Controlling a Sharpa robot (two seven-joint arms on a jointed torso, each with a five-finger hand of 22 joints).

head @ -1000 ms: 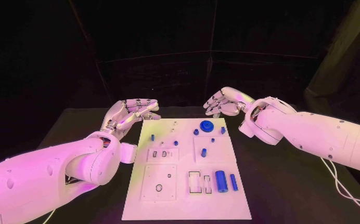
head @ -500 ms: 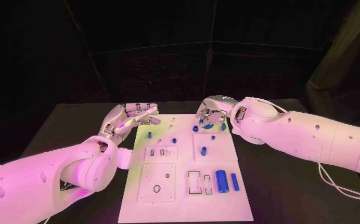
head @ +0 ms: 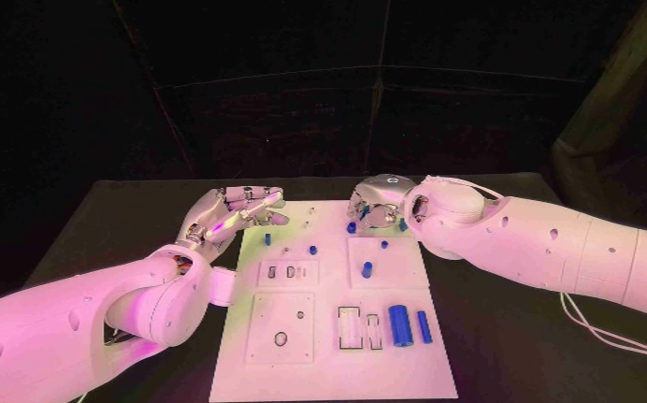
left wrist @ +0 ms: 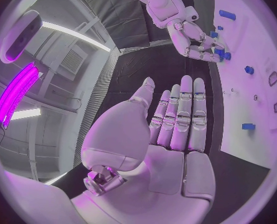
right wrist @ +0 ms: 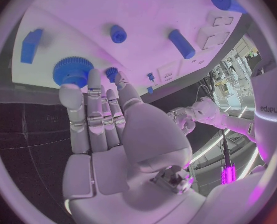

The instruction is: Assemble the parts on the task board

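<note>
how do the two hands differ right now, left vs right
The left hand hangs beside the task board at its far left corner, fingers straight and together; the right hand is over the board's far end, fingers reaching down at the blue gear. The left hand is away from any part; the right hand's fingertips sit at the gear. Both hold nothing.
</note>
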